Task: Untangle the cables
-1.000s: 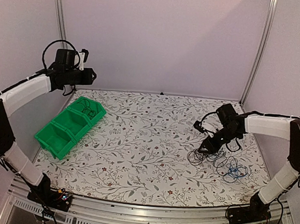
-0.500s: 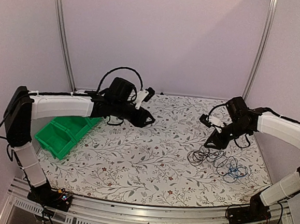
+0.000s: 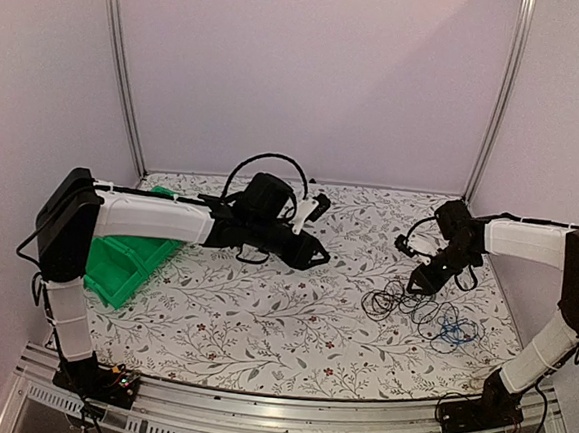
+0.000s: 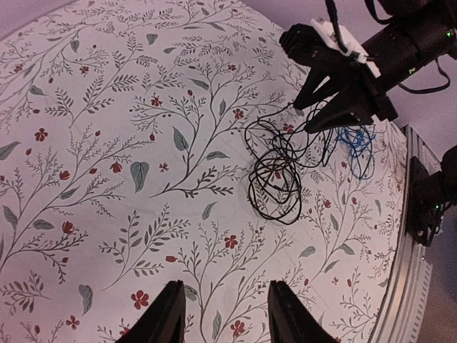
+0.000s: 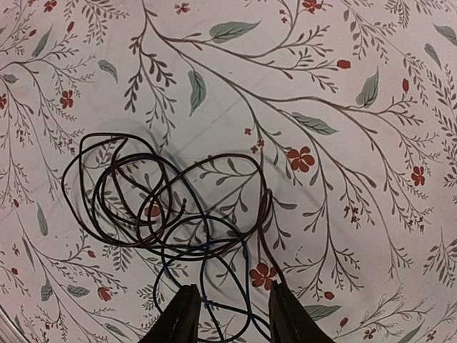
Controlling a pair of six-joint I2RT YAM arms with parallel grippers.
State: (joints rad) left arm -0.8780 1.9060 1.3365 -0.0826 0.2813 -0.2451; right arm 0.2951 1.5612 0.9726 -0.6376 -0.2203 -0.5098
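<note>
Reached further toward centre frame with the left hand [image 3: 318, 256], well clear of the bin [image 3: 115, 263] at left since half a second ago; partly open, gripping nothing. Shifted slightly rightward with the right hand [image 3: 417, 284], poised just over the cables [image 3: 403, 306]; fingers parted, nothing clamped. Still heaped at right on the worktop [image 3: 261, 320], unmoved, with the blue cable [image 3: 451, 332] at the tangle's lower right.

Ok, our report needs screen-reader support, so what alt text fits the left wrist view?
A tangle of thin dark cables lies on a floral tablecloth, with a bright blue cable beside it. The right tool, open, is poised at the tangle's far edge. The left tool, also open, frames the bottom edge.
</note>
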